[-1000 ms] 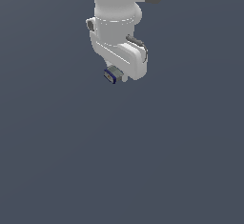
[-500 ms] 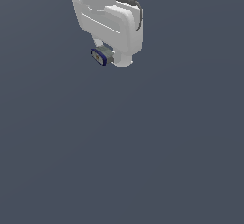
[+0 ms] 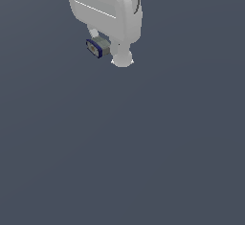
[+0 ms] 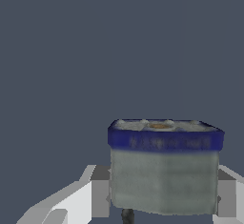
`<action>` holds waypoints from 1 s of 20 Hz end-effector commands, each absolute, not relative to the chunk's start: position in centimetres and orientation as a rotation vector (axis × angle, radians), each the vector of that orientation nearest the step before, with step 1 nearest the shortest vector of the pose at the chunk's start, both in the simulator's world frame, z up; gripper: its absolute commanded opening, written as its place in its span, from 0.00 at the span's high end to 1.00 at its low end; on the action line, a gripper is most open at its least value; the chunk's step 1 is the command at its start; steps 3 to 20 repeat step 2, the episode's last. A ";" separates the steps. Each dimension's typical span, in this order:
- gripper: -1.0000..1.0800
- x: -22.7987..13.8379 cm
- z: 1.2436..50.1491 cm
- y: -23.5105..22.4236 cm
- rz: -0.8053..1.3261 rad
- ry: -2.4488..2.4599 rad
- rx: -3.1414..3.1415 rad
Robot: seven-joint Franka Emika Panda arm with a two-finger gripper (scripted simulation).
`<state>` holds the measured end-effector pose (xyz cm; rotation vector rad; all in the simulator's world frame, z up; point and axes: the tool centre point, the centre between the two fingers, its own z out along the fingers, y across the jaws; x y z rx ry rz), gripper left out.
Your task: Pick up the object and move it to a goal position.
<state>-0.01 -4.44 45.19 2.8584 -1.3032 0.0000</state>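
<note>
The object [image 3: 95,47] is a small grey box-like piece with a dark blue rim and a greyish end face with a tan spot in its middle. It hangs high in the exterior view, left of centre, held off the ground. My white gripper [image 3: 106,48] is shut on it, one finger on each side. In the wrist view the object [image 4: 164,168] fills the space between the two fingers [image 4: 97,192], its blue rim pointing away from the camera. The hand's upper part runs out of the exterior view.
A plain dark grey-blue ground [image 3: 143,162] fills everything else in both views. No other object, container or edge shows.
The gripper, still holding the object, has risen and drifted a little toward the exterior view's left. The hand looks larger in that view now.
</note>
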 end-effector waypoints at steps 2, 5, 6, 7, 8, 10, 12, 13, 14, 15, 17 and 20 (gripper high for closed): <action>1.00 0.1 45.4 -4.5 0.000 -1.303 2.859; 1.00 0.1 45.4 -4.5 0.000 -1.303 2.859; 1.00 0.1 45.4 -4.5 0.000 -1.303 2.859; 1.00 0.1 45.4 -4.5 0.000 -1.303 2.859; 1.00 0.1 45.4 -4.5 0.000 -1.303 2.859; 1.00 0.1 45.4 -4.5 0.000 -1.303 2.859; 1.00 0.1 45.4 -4.5 0.000 -1.303 2.859; 1.00 0.1 45.4 -4.5 0.000 -1.303 2.859; 1.00 0.1 45.4 -4.5 0.000 -1.303 2.859; 1.00 0.1 45.4 -4.5 0.000 -1.303 2.859; 1.00 0.1 45.4 -4.5 0.000 -1.303 2.859; 1.00 0.1 45.4 -4.5 0.000 -1.303 2.859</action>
